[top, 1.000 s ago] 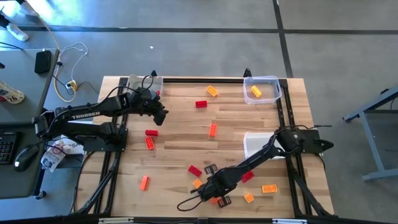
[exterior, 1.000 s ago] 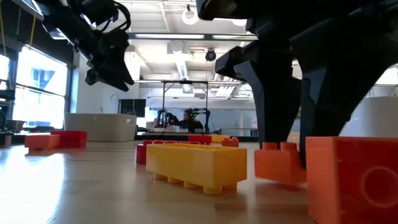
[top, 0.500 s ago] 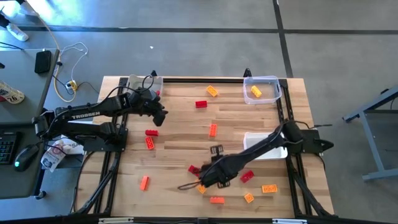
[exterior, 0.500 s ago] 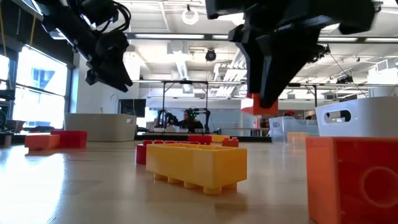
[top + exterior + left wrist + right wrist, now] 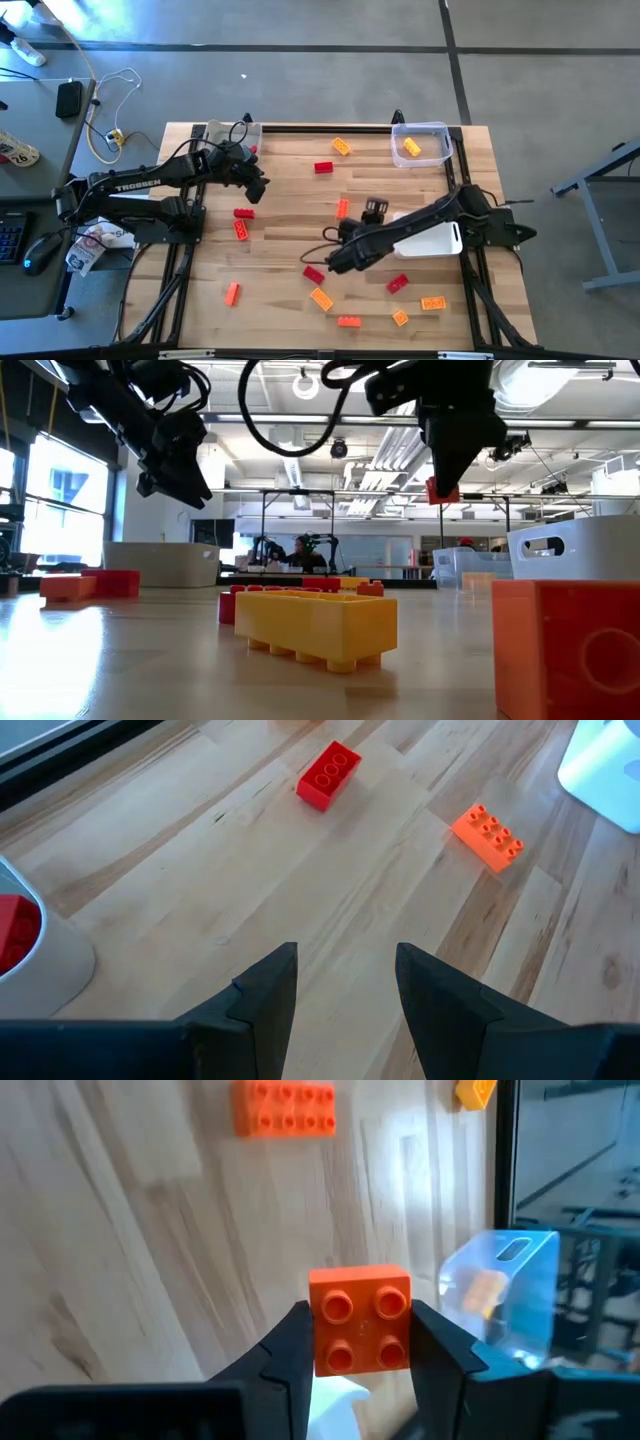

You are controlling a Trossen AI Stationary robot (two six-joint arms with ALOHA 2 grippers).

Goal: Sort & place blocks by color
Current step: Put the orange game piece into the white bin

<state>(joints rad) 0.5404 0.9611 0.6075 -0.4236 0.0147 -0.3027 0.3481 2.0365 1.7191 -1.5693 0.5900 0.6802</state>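
High view: right gripper point(image 5: 373, 208) has lifted off the near pile and swung to mid-desk, beside the white bin point(image 5: 432, 240). Blocks point(image 5: 321, 298) lie scattered on the desk point(image 5: 290, 230); one sits in the clear bin point(image 5: 421, 143).

Low view: orange block point(image 5: 441, 491) now rides well above the desk, pinched in the fingers.

Left wrist view: left gripper point(image 5: 345, 982) hovers with fingers parted, holding nothing.

Right wrist view: fingers closed on the orange block. Pick done; drop-off likely next.
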